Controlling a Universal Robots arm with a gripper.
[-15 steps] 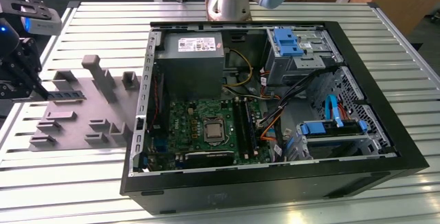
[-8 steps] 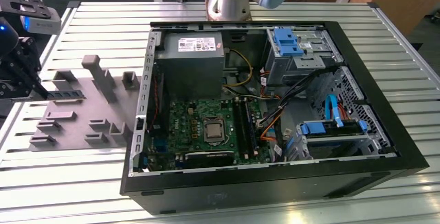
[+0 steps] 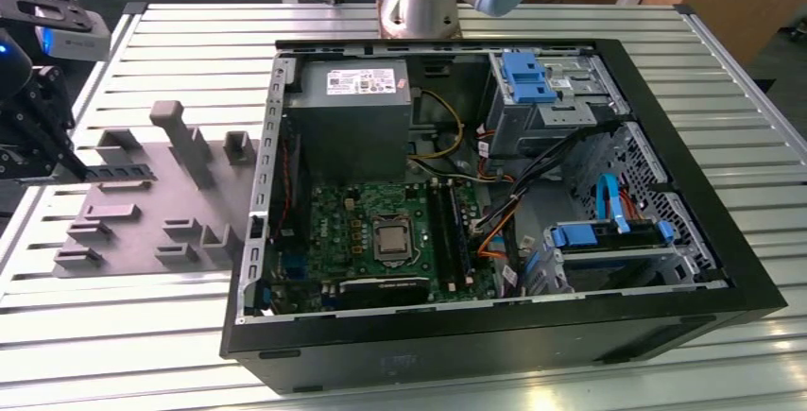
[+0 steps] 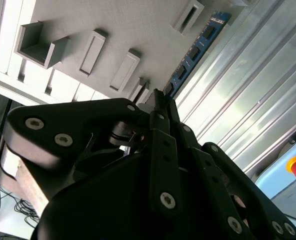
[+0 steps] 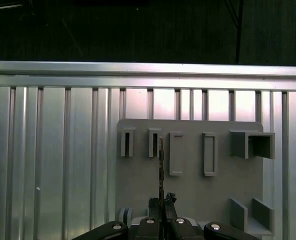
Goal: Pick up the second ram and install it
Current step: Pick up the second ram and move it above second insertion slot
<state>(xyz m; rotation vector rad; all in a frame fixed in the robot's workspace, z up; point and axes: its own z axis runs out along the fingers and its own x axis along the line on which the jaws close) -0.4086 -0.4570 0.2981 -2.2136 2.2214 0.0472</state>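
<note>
- The black gripper (image 5: pixel 162 201) stood over the flat grey plastic fixture plate (image 5: pixel 188 190), at the exterior view's left edge.
- Its fingers (image 4: pixel 158 107) were closed on one end of the second ram (image 4: pixel 195 52), a thin, long blue-green circuit-board stick with dark chips.
- The stick extended straight out from the fingertips across the plate. In the first wrist view it appeared edge-on, just beside a narrow raised slot block (image 5: pixel 175 153).
- The stick was held clear above the plate.
- The plate lay on the ribbed aluminium tabletop (image 3: pixel 189 33), just beside the open black computer case (image 3: pixel 505 345).
- The case lay on its side, exposing the green motherboard (image 3: pixel 366 231), well apart from the gripper.
</note>
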